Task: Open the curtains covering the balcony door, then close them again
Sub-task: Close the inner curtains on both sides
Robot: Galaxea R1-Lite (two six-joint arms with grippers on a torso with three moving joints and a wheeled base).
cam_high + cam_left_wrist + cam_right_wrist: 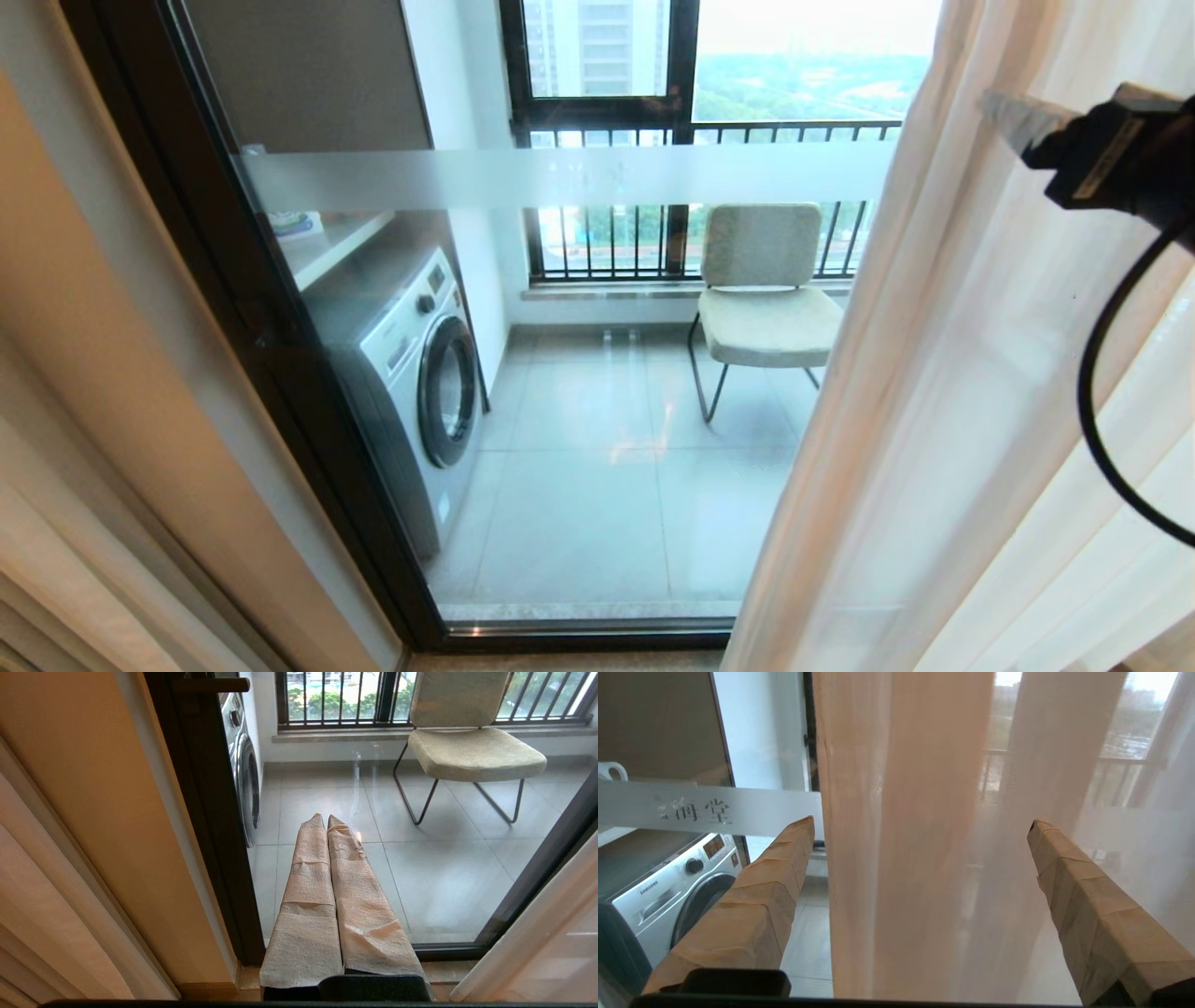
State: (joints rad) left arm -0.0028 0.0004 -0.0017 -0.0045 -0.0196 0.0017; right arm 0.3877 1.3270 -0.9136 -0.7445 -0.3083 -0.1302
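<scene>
In the head view, the balcony door [579, 392] fills the middle, its clear glass crossed by a frosted white strip [560, 175] and edged on the left by a thick black frame. The curtains [943, 420] hang down the right side, covering that part of the glass; the rest of the pane is bare. Through it show a washing machine [425, 383] on the left, a grey padded chair [766, 299] on thin metal legs, a tiled floor and a window with railing bars. The right arm's dark wrist and a looping black cable [1111, 411] sit at the upper right, in front of the cloth.

In the left wrist view, the left tool [325, 817] points at the lower door glass, its two paper-wrapped fingers [308, 896] pressed together and holding nothing. The chair [472, 746] stands beyond the glass.

In the right wrist view, the right tool [922, 826] has its wrapped fingers [761, 896] spread wide apart. A beige fold of the curtains [901, 835] hangs between them, nearer the finger on the washing machine's [668, 891] side; whether it touches either finger cannot be told. The sheer white layer [1111, 812] lies beyond the other finger.
</scene>
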